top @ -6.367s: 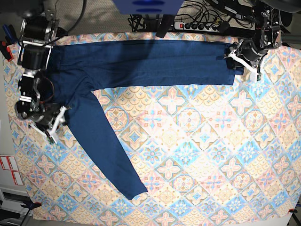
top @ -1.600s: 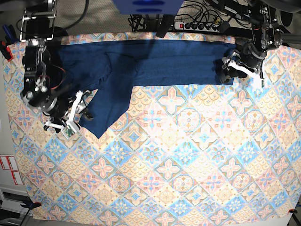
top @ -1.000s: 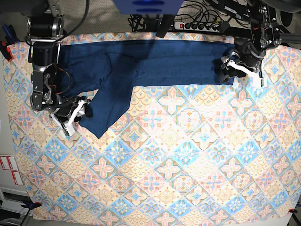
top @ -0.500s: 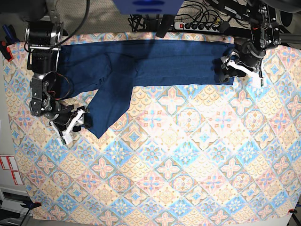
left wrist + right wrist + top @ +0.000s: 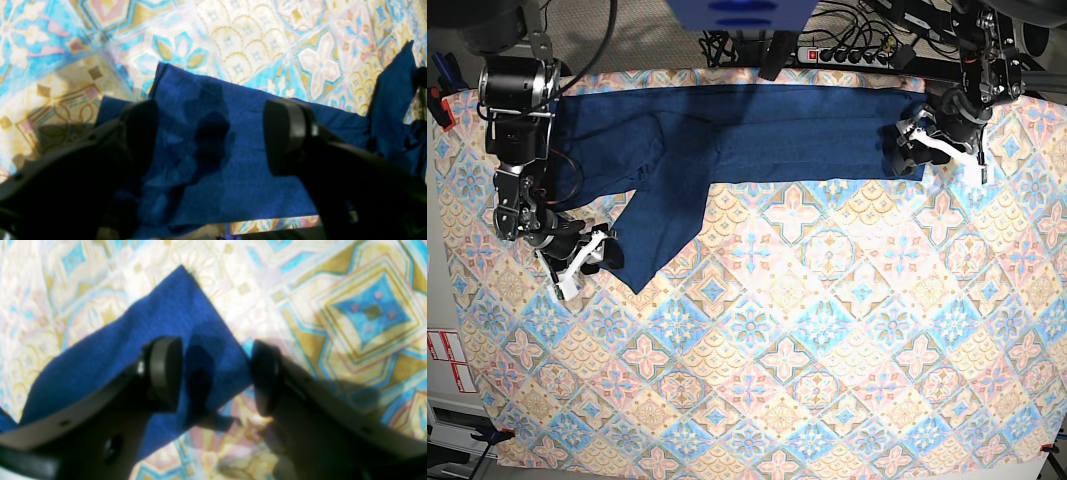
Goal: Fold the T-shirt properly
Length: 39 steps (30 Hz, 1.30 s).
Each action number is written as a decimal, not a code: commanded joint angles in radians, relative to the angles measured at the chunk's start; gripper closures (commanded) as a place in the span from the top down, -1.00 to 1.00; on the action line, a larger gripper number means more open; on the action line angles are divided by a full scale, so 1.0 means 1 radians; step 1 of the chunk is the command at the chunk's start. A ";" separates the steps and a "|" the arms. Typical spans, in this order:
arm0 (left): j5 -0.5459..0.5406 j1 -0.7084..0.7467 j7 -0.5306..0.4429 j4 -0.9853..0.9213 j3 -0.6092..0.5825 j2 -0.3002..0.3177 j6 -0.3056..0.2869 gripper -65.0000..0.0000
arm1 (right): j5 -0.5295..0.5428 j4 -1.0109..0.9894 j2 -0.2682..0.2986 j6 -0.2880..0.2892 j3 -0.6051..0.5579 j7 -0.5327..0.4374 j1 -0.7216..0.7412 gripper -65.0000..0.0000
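The dark navy T-shirt (image 5: 757, 135) lies as a long band along the far edge of the table. One sleeve (image 5: 662, 225) is folded down over it, and its tip points toward the front left. My right gripper (image 5: 587, 262) is open at the left edge of that sleeve. In the right wrist view its fingers (image 5: 163, 373) straddle the sleeve's corner (image 5: 173, 326), my right gripper (image 5: 215, 376) open. My left gripper (image 5: 915, 150) is open over the shirt's right end. In the left wrist view my left gripper (image 5: 213, 136) shows its jaws set wide apart above flat blue fabric (image 5: 233, 173).
A patterned tablecloth (image 5: 827, 350) covers the whole table. A power strip (image 5: 847, 55) with cables runs behind the far edge. White labels (image 5: 447, 360) lie off the table's left side.
My right gripper has shifted a little to the right and come down closer to the table. The sleeve has been folded back over the shirt, and the left arm has moved a little; the rest of the shirt looks unmoved.
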<state>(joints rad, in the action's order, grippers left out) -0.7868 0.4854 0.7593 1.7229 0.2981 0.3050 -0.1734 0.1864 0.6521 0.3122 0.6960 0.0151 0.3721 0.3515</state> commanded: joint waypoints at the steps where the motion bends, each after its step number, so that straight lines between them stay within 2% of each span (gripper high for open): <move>1: -0.013 0.002 -0.011 0.015 0.006 0.012 -0.007 0.43 | -0.024 0.007 0.011 0.002 0.000 0.012 0.017 0.00; 3: -0.013 0.002 -0.011 0.015 0.006 0.012 -0.007 0.43 | -0.051 0.016 0.011 0.002 0.000 0.015 0.014 -0.01; 5: -0.013 0.002 -0.011 0.015 0.006 0.012 -0.007 0.43 | -0.064 0.016 0.009 0.002 -0.002 0.015 0.013 -0.14; 8: -0.015 0.002 -0.011 0.015 0.006 0.012 -0.007 0.43 | -0.071 0.015 0.008 0.002 -0.022 0.015 -0.019 -0.52; 11: -0.015 0.002 -0.011 0.015 0.006 0.012 -0.007 0.43 | -0.071 0.016 0.008 0.002 -0.091 0.015 -0.025 -0.86; 13: -0.015 0.002 -0.011 0.015 0.006 0.012 -0.007 0.43 | -0.067 0.018 0.008 0.002 -0.134 0.015 -0.025 -1.00; 17: -0.015 0.002 -0.011 0.015 0.006 0.012 -0.007 0.43 | -0.064 0.045 0.008 0.002 -0.149 0.015 -0.030 -0.99; 20: -0.015 0.002 -0.011 0.015 0.010 0.012 -0.007 0.43 | -0.063 0.176 0.008 0.002 -0.149 0.021 -0.078 -0.99; 30: -0.015 -0.001 -0.013 0.015 0.006 0.012 -0.007 0.43 | 0.006 0.812 0.008 0.002 -0.155 0.275 -0.338 -0.99; 34: -0.015 0.000 -0.014 0.015 0.006 0.012 -0.007 0.43 | 0.008 1.035 0.008 0.002 -0.165 0.327 -0.449 -0.99; 39: -0.015 -0.003 -0.014 0.015 0.006 0.012 -0.007 0.43 | 0.008 1.217 0.011 0.002 -0.300 0.362 -0.520 -0.99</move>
<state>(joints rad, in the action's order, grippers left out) -0.7898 0.4850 0.7593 1.7229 0.2993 0.3038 -0.1738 0.1791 1.8572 0.3180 0.6922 -0.2890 0.7460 -0.1684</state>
